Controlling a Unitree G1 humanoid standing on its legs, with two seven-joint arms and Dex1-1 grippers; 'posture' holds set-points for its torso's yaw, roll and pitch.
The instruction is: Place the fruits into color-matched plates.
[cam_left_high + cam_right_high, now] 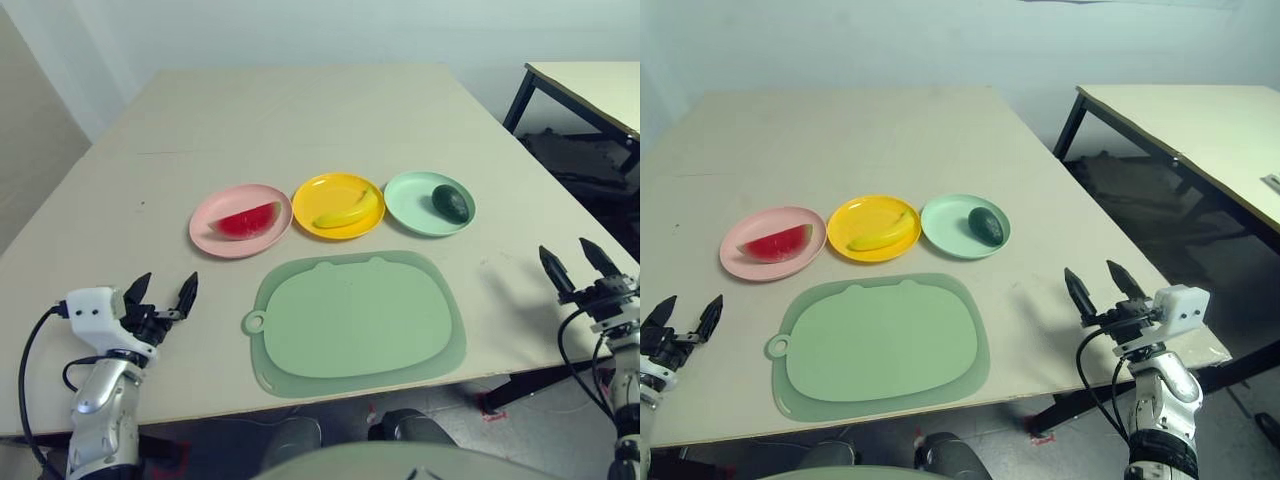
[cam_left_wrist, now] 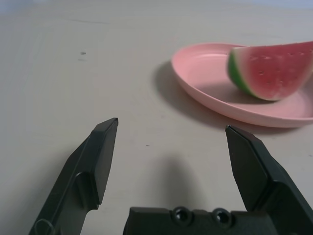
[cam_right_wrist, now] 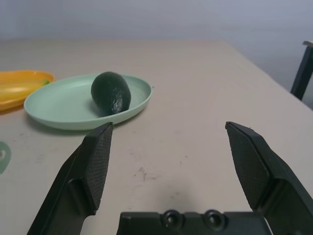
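Three plates stand in a row mid-table. The red watermelon wedge (image 1: 247,220) lies in the pale pink plate (image 1: 210,236). The yellow banana (image 1: 345,211) lies in the yellow-orange plate (image 1: 318,190). The dark green avocado (image 1: 451,203) rests in the mint green plate (image 1: 410,205). My left gripper (image 1: 162,290) hovers open near the front left edge, short of the pink plate (image 2: 205,73), with nothing between its fingers. My right gripper (image 1: 1102,283) stands open at the front right, short of the mint plate (image 3: 58,105) and avocado (image 3: 111,92), holding nothing.
A large sage-green mat (image 1: 355,320) with a loop tab lies in front of the plates, between my two arms. A second table (image 1: 1200,130) with black legs stands off to the right. The table's far half (image 1: 300,110) is bare.
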